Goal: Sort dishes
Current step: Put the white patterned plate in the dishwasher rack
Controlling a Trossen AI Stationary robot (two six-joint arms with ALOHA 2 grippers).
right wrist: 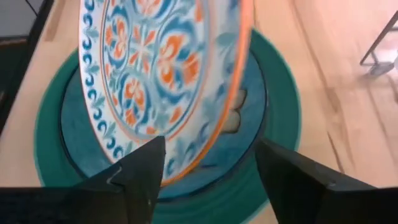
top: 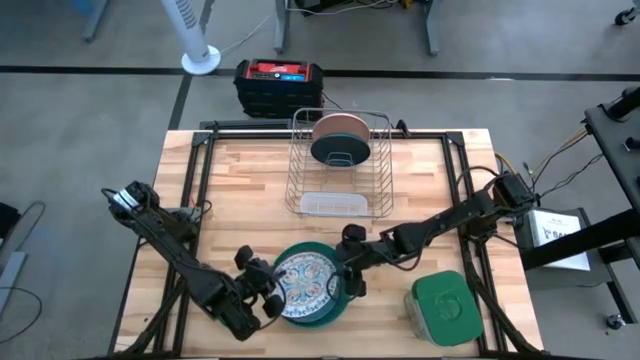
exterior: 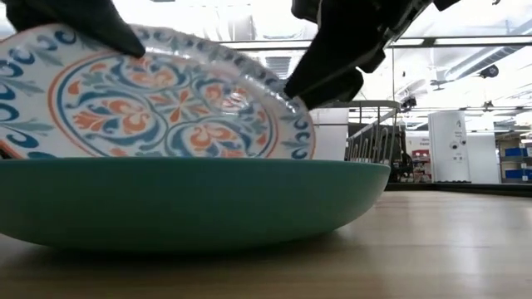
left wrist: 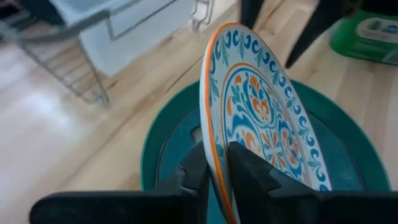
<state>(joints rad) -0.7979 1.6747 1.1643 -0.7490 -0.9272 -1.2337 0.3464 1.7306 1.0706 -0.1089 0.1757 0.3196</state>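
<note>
- Between our two grippers, at the table's near edge, the ornamented plate (top: 305, 285) stands tilted up inside the bright teal-green plate (top: 345, 306), which lies flat on the table (top: 240, 190).
- Our left gripper (left wrist: 216, 165) is pinched tight on the ornamented plate's rim, one finger on each face.
- Our right gripper (right wrist: 208, 162) sits at the opposite rim with its fingers spread wide, the plate's edge between them, holding nothing as far as we can see.
- We judge the left hand now carries the plate alone, so it should lift slowly and keep its hold firm, because a glazed rim can slip.
- Beyond both grippers, the wire rack (top: 340, 165) already holds the salmon-pink plate (top: 345, 128) and the dark teal plate (top: 341, 151) upright; we should aim for a free slot beside them.
</note>
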